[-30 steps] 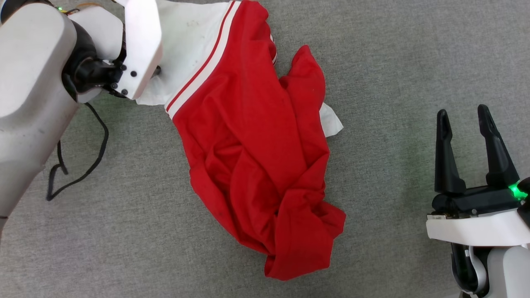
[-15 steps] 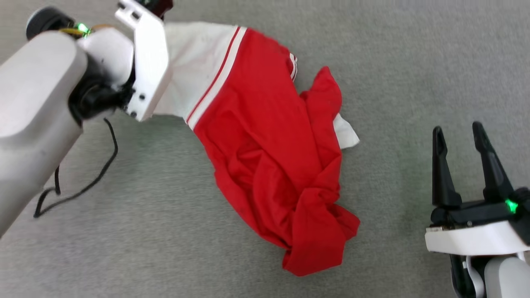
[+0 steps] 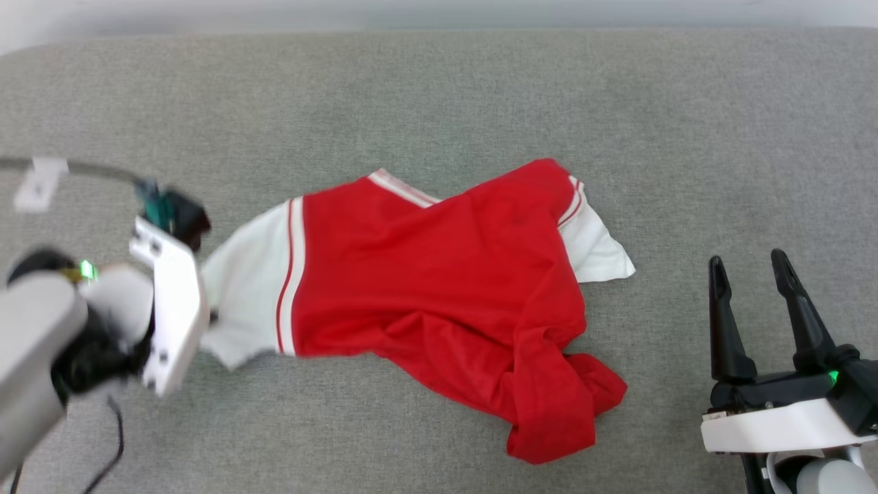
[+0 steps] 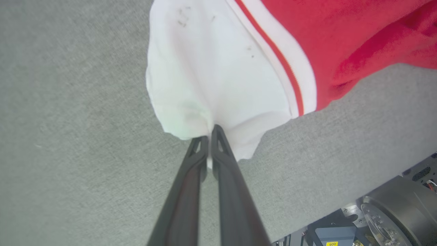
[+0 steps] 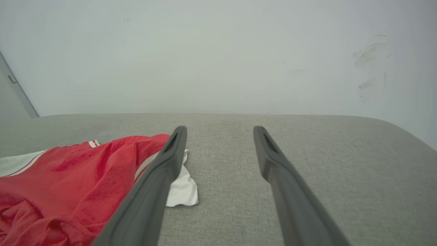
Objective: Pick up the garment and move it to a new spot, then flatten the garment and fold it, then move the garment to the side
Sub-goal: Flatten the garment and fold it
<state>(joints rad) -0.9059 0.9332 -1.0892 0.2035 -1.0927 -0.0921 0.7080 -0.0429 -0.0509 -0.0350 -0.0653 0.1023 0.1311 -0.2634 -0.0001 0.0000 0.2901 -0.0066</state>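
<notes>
- The left gripper point(image 4: 209, 131) is now clenched on the edge of the shirt's point(image 3: 439, 274) white sleeve point(image 4: 211, 68). A second ago its jaws stood wide beside that sleeve.
- With the sleeve pinched, the shirt has been drawn out. It was a narrow, crumpled heap a second ago and now stretches left to right across the grey padded surface point(image 3: 439, 89), red body opened wider.
- The robot's head has also tilted since then, bringing the surface's far edge into sight, so the change shows best in the shirt's shape, not its place in the frame.
- The shirt lies mid-surface, with the held sleeve at the left and the other white sleeve point(image 3: 597, 250) poking out at the far right. The hem point(image 3: 555, 418) is bunched in folds at the near right.
- The right gripper point(image 3: 746, 258) waits well off to the near right, jaws spread and empty, as it was a second ago.
- The pick-up looks made and the move to a new spot appears under way.
- Flattening is not yet done, and the twisted near-right hem will likely need the idle gripper's help.
</notes>
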